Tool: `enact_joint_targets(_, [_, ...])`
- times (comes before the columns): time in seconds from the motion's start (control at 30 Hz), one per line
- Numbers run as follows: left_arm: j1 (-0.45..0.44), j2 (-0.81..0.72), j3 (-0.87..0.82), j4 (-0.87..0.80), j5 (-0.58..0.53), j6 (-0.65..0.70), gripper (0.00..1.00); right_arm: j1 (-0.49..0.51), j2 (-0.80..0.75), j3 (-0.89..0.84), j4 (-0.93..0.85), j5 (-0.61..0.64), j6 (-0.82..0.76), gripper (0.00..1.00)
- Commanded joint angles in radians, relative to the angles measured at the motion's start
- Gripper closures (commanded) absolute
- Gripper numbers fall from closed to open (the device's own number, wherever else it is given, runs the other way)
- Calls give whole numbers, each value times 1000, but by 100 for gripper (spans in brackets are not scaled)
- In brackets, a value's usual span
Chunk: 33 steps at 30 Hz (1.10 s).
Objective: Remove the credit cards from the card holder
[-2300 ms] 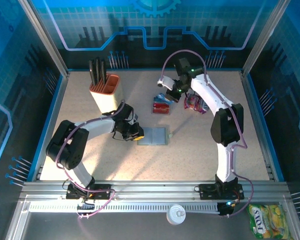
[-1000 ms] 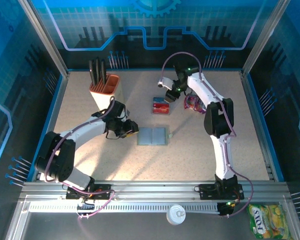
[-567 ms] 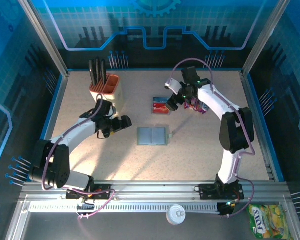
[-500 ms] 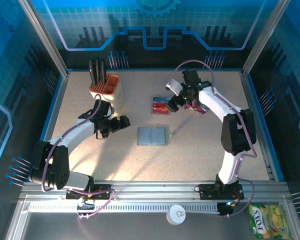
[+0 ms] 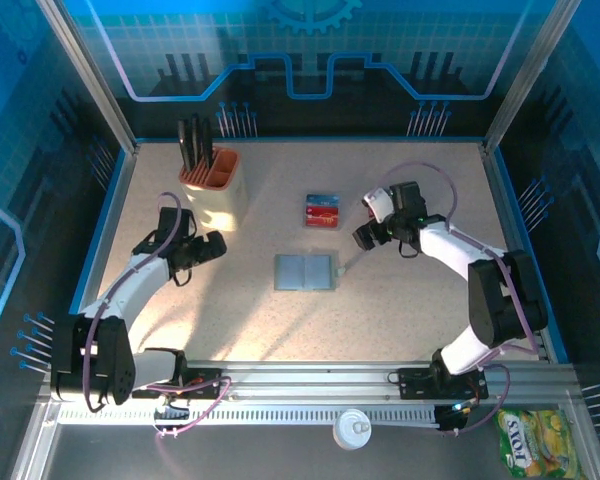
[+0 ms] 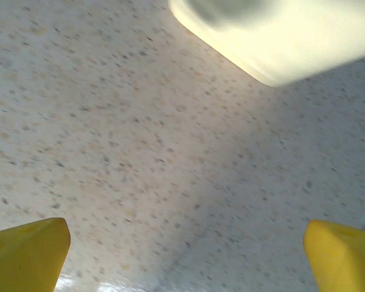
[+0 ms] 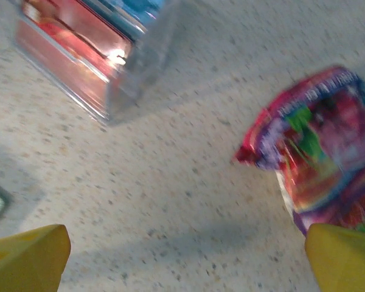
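Cards stacked ahead-left of right gripper fingers, pouch ahead-right. Holder open flat between both grippers, touching neither. Left gripper fingers spread wide, empty, like right; knife block ahead.

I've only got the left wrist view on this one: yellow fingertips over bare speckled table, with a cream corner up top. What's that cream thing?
Observer: It's the orange-and-cream knife block holding black-handled knives, toward the far left of the table.
Operator: Where's the card holder?
Observer: The card holder lies open and flat mid-table, to the right of the left fingers and apart from them.
Operator: And the cards?
Observer: The credit cards lie together on the table beyond the holder, not touching it.
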Motion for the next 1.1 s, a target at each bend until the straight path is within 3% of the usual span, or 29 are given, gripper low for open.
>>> enact_joint_targets(0.0, [41,-18,-39,98,-70,58,1,-29,-46,-97,185,66,79,0])
enact_joint_targets(0.07, [61,-14,-50,131,-102,69,1,-36,-52,-142,248,100,96,0])
enact_joint_targets(0.2, [67,-26,-151,360,-170,154,1,-35,-48,-225,408,194,123,0])
enact_joint_targets(0.4, [86,-49,-287,666,-159,198,1,-34,-49,-308,629,264,95,0])
enact_joint_targets(0.6, [97,-35,-503,1236,-127,213,1,-55,-75,-361,705,248,122,0])
enact_joint_targets(0.77, [104,97,-472,1363,0,215,1,-100,-104,-457,849,182,157,0])
enact_joint_targets(0.87, [108,159,-445,1370,6,216,1,-123,-97,-508,952,145,172,0])
enact_joint_targets(1.03, [106,199,-448,1424,110,255,1,-121,-33,-600,1190,160,173,0])
enact_joint_targets(1.07, [106,221,-459,1469,129,262,1,-120,-45,-600,1163,165,180,0])
